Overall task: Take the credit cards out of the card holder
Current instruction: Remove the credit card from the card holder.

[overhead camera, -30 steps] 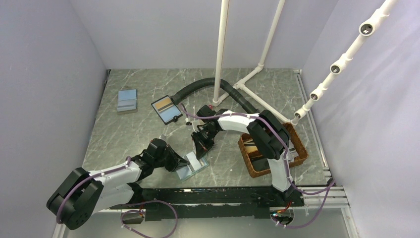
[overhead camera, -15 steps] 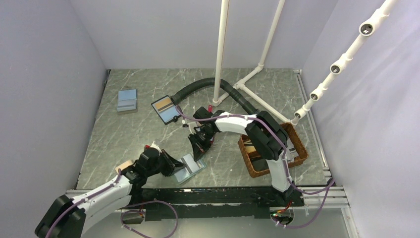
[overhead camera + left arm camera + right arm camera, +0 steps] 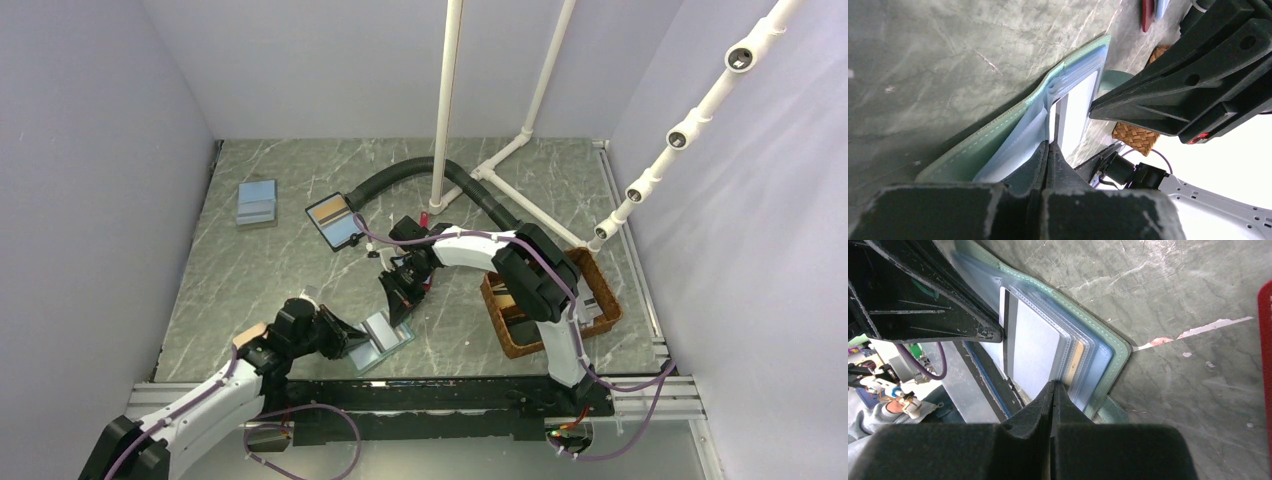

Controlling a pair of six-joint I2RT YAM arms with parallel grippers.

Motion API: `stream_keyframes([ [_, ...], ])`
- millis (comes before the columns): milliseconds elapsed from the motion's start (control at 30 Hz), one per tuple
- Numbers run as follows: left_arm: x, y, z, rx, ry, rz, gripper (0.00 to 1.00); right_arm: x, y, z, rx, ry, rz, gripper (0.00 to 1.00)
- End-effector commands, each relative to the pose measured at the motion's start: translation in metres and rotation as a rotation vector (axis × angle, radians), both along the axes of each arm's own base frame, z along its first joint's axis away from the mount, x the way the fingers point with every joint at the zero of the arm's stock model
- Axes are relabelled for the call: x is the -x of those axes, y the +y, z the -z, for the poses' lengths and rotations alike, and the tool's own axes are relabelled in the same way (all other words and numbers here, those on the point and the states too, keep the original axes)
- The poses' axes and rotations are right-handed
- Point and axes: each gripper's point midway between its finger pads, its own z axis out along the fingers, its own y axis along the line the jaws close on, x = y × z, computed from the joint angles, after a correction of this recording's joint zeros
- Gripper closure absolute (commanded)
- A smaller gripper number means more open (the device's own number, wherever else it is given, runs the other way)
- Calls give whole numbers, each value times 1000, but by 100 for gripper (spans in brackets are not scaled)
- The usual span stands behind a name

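The teal card holder [image 3: 388, 338] lies open near the table's front edge, its clear sleeves fanned out [image 3: 1088, 357]. My left gripper [image 3: 348, 343] comes in from the left and is shut on the edge of a pale credit card [image 3: 1075, 112] with a dark stripe [image 3: 1007, 335], which sticks partly out of a sleeve. My right gripper [image 3: 402, 303] reaches down from behind and is shut on the sleeve edge of the card holder [image 3: 1113, 357]. A tan credit card [image 3: 1074, 365] shows inside a further sleeve.
A black-edged holder [image 3: 336, 221] and a blue-grey holder [image 3: 257, 203] lie further back on the left. A wicker basket [image 3: 603, 300] stands at the right. A black hose [image 3: 400, 180] and white pipe frame [image 3: 440, 110] stand behind.
My left arm has drawn back toward the near left, its gripper sliding a little left while still shut on the card. The right gripper and holder have barely moved.
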Motion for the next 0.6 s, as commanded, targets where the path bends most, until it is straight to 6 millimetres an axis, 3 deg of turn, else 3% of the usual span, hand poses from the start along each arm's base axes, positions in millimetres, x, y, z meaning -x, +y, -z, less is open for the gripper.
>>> stream_keyframes([
  [0,2,-5,-10,31,44,18,100,-7,-30,52,192,-93,-11,100],
  [567,5,5,-21,-40,-2,46,100,-13,-36,56,219,-129,-16,100],
])
